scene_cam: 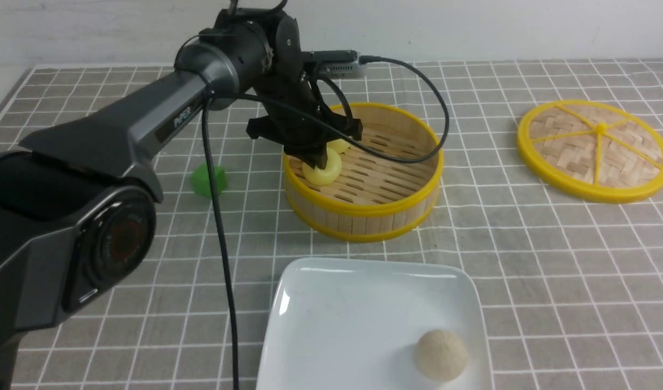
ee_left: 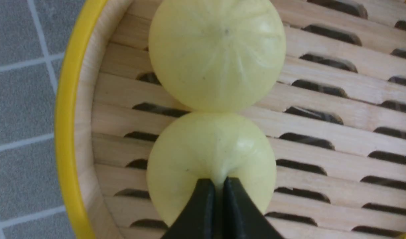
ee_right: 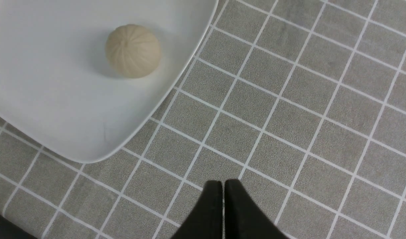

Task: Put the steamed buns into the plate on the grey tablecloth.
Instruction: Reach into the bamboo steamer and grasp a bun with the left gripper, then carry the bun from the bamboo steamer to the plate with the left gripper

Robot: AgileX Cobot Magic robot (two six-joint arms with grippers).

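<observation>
In right wrist view, only beige bun (ee_right: 133, 51).

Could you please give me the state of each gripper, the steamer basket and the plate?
Left gripper: shut, at a yellow bun
Right gripper: shut, nothing between its fingertips
Steamer basket: uncovered, two yellow buns inside
Plate: one beige bun on it

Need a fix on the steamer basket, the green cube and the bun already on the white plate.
Steamer basket (scene_cam: 358, 209): front view, yellow front rim.
Green cube (scene_cam: 200, 181): front view, side face left of the cable.
Bun on the plate (ee_right: 136, 51): right wrist view, ribbed top.
</observation>
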